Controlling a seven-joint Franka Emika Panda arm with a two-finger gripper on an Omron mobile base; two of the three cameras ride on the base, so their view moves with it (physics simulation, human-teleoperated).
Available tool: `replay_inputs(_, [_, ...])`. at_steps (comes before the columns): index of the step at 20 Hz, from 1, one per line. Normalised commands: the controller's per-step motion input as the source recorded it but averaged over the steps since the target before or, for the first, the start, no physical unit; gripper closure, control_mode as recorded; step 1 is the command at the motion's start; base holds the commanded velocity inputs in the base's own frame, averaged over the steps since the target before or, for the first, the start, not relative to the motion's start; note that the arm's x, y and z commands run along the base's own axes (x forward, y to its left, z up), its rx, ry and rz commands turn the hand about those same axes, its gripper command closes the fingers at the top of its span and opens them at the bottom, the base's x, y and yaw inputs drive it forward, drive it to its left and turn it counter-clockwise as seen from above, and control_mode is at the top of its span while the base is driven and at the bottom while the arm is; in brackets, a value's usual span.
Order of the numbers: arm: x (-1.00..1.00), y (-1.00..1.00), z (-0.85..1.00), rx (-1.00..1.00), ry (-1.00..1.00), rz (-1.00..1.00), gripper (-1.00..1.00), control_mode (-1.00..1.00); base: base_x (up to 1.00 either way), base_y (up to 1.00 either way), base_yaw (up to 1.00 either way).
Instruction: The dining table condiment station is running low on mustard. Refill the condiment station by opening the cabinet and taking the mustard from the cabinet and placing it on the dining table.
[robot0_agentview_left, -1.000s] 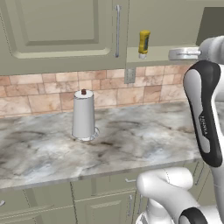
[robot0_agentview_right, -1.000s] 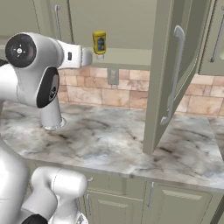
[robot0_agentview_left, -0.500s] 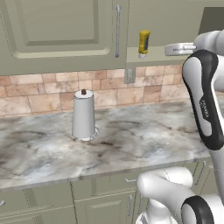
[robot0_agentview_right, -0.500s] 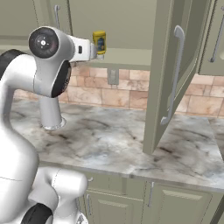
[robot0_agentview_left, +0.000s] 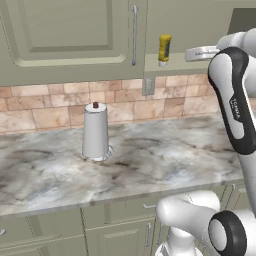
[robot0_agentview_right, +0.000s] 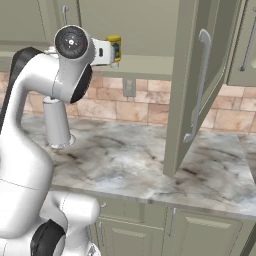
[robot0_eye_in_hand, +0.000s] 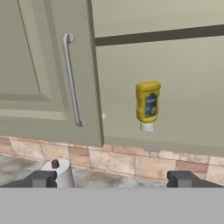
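Observation:
The mustard (robot0_eye_in_hand: 148, 103) is a squat dark-yellow bottle standing on its pale cap on the bottom shelf of the open sage-green cabinet (robot0_eye_in_hand: 175, 57). It also appears in the left base view as the mustard (robot0_agentview_left: 164, 49), and in the right base view as the mustard (robot0_agentview_right: 115, 47), partly behind my hand. My gripper (robot0_eye_in_hand: 113, 179) is open, its two dark fingertips (robot0_eye_in_hand: 41, 178) wide apart and empty, still short of the bottle and below it. The cabinet's door (robot0_agentview_right: 196, 85) stands swung out with its silver bar handle (robot0_agentview_right: 199, 90). The dining table is out of view.
A paper towel roll (robot0_agentview_left: 95, 131) stands on the marble counter (robot0_agentview_left: 150, 165) below the cabinets. A closed neighbouring cabinet door (robot0_eye_in_hand: 39, 70) with a bar handle (robot0_eye_in_hand: 72, 78) sits left of the opening. The open door overhangs the counter on the right. A wall outlet (robot0_agentview_left: 148, 86) is on the tiled backsplash.
My arm has swung up and toward the open cabinet, bringing the hand nearer the mustard. The jaws stayed open; the bottle has not moved.

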Motion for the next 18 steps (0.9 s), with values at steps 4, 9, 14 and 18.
replay_inputs(4, [0.36, 0.03, 0.0, 0.0, 0.02, 0.0, -1.0, -1.0, 0.0, 0.0, 0.0])
replay_inputs(9, [0.29, 0.0, 0.0, 0.0, 0.0, 0.0, -1.0, -1.0, 0.0, 0.0, 0.0])
replay_inputs(14, [0.36, 0.0, 0.0, 0.0, 0.0, 0.03, -1.0, -1.0, 0.0, 0.0, 0.0])
replay_inputs(18, [0.36, -0.01, -0.05, 0.0, 0.0, 0.05, -1.0, -1.0, 0.0, 0.0, 0.0])
